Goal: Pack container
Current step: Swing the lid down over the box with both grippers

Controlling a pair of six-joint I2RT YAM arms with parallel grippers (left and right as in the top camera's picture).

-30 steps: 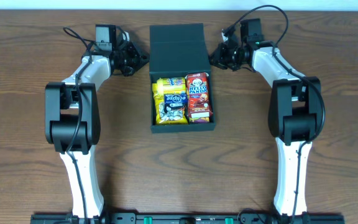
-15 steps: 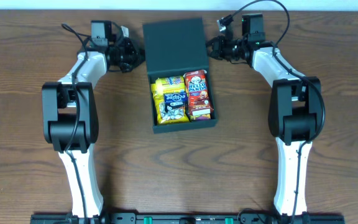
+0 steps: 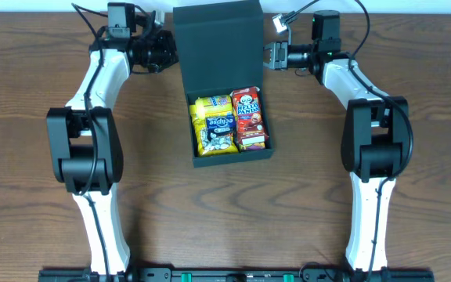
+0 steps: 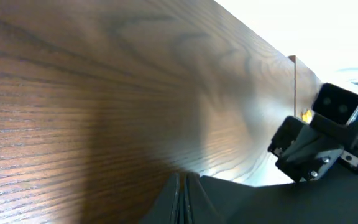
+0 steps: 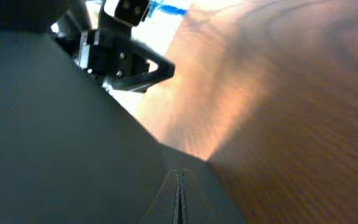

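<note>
The container [image 3: 233, 159] is sitting at the far middle of the counter [image 3: 288, 204], its flap lid [image 3: 216, 43] tilting up and snack packets [image 3: 214, 125] lying inside. Being rigid cardboard, it is likely handling light and stiff, with the lid's side edges offering the best hold. The left end effector [image 4: 182, 183] and right end effector [image 5: 178, 177] are showing fingers pressed together, tips touching those edges.

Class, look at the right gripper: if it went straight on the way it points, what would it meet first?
The open flap lid of the container. The right gripper, shut, points at the lid's right edge and seems nearly against it, though depth is unclear. The left gripper lies beyond.
</note>
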